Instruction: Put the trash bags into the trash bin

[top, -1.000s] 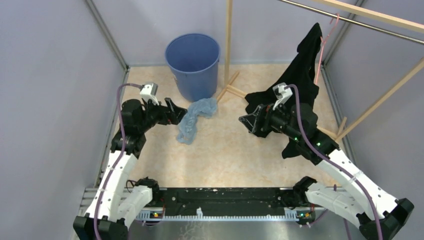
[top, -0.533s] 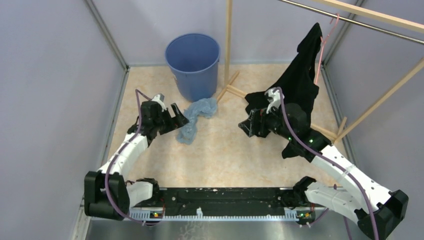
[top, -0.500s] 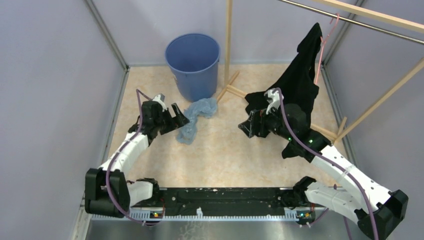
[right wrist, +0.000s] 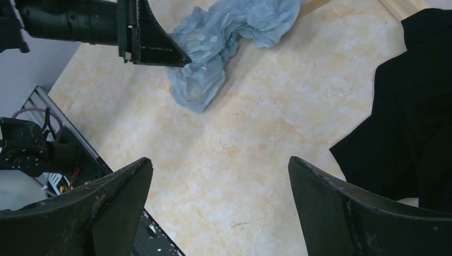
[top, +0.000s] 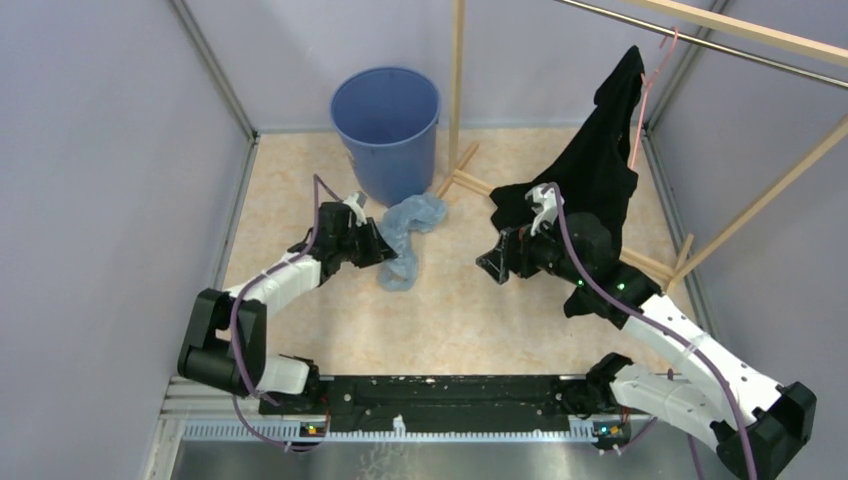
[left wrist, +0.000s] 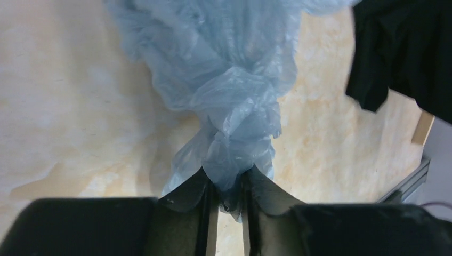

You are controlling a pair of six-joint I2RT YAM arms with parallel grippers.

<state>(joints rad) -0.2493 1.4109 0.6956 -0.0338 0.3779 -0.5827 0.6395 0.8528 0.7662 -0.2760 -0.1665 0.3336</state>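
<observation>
The crinkly light-blue trash bag (top: pixel 412 228) lies crumpled on the beige floor, just in front of the round blue trash bin (top: pixel 386 120). My left gripper (top: pixel 385 246) reaches low to the bag's left side and is shut on a bunched fold of it. In the left wrist view the trash bag (left wrist: pixel 224 80) is pinched between the two dark fingers (left wrist: pixel 186 194) of the left gripper (left wrist: pixel 227 178). My right gripper (top: pixel 496 262) hovers to the bag's right, open. The right wrist view shows the right gripper (right wrist: pixel 221 162) wide over bare floor, with the bag (right wrist: pixel 224 37) farther off.
A black garment (top: pixel 600 170) on a pink hanger (top: pixel 645 90) hangs from a wooden rack (top: pixel 457 90) at the right, draping down behind my right arm. Grey walls close in the floor on the left, back and right.
My left arm has stretched out to the right and lower, and its jaws have shut on the bag, which has shifted a little rightward. The right gripper has moved a little lower.
</observation>
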